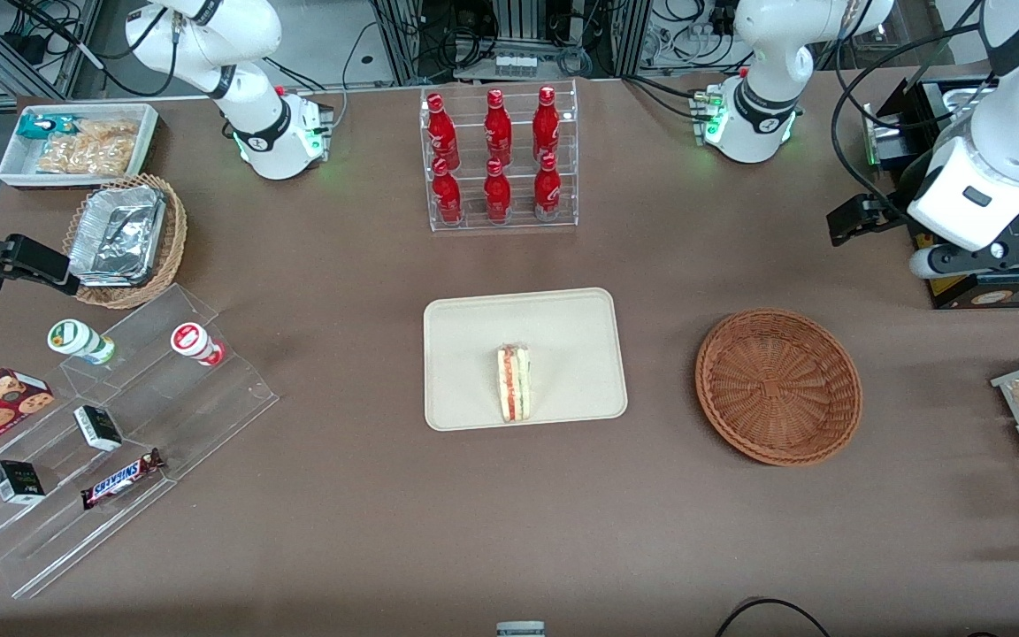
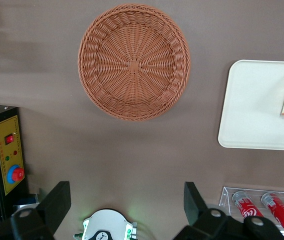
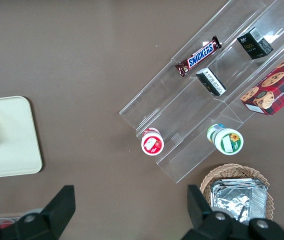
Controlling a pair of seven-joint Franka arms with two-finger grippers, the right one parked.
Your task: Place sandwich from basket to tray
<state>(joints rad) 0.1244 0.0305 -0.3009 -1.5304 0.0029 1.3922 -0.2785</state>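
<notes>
Cream-coloured and low-rimmed, the tray (image 1: 474,354) lies at the middle of the brown table (image 1: 368,513), with the wrapped sandwich (image 1: 515,382) resting on its part nearer the front camera, red and green filling layers showing along its edge. Beside the tray, toward the working arm's end, sits the reddish-brown wicker basket (image 1: 778,386), with nothing in it. The left gripper (image 2: 127,202) hangs raised over the table, well apart from the basket, its two fingers (image 2: 57,200) spread wide and holding nothing. A clear rack of red bottles (image 1: 499,157) stands farther from the camera than the tray.
</notes>
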